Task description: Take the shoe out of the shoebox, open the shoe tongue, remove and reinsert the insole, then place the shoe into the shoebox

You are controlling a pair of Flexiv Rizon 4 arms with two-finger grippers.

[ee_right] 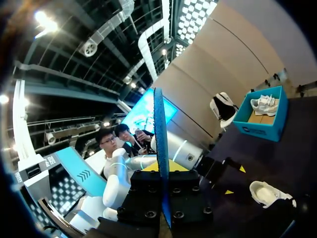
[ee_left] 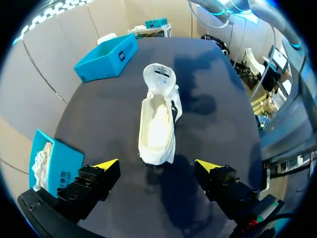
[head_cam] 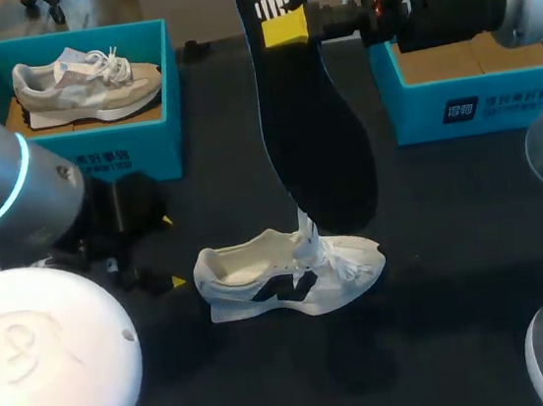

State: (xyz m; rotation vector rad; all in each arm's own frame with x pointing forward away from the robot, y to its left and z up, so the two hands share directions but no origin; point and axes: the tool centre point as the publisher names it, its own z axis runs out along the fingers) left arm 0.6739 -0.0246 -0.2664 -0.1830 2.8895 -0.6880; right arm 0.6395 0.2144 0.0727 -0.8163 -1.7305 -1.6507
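- Overhead, the right tool [head_cam: 288, 29] is clamped on the black insole [head_cam: 306, 119] near its heel end, its yellow-tipped fingers pinching it from both sides — the insole hangs lengthways in the air, toe end down, above the shoe
- From the right wrist, the insole [ee_right: 159, 144] shows edge-on, a thin dark strip standing up between the fingers of that tool [ee_right: 161, 173]
- The white shoe [head_cam: 290, 272], with a dark mark on its side, stands upright on its sole about the middle of the dark bench [head_cam: 459, 279], toe toward the robot's right; its tongue [head_cam: 305, 228] is pulled up and the pale inside lies open to view
- The left tool [ee_left: 157, 167] is spread wide and holds nothing; it hangs well above the bench, off behind the heel of the shoe [ee_left: 158, 126], the shoe ahead of its fingers, neither touching it
- The left shoebox [head_cam: 159, 137], teal, stands at the far left and holds a second shoe [head_cam: 89, 85], beige and white, on brown cardboard — well apart from the shoe on the bench
- The right shoebox [head_cam: 482, 103], also teal, stands at the far right under the right arm, brown cardboard showing inside
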